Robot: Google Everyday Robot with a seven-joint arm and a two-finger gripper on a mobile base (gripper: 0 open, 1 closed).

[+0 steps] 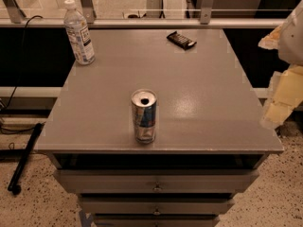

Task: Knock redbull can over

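Note:
The redbull can (144, 116) stands upright near the front edge of the grey table top (199, 93), a little left of the middle. It is silver and blue with a red mark, and its open silver top faces up. My gripper (282, 91) is at the right edge of the view, pale and yellowish, hanging over the table's right side. It is well to the right of the can and apart from it. Nothing is held in it that I can see.
A clear water bottle (78, 32) with a white cap stands at the back left corner. A small dark wrapped bar (181, 40) lies at the back, right of centre. Drawers (156, 181) sit below the top. A black rod (24, 157) leans on the floor at left.

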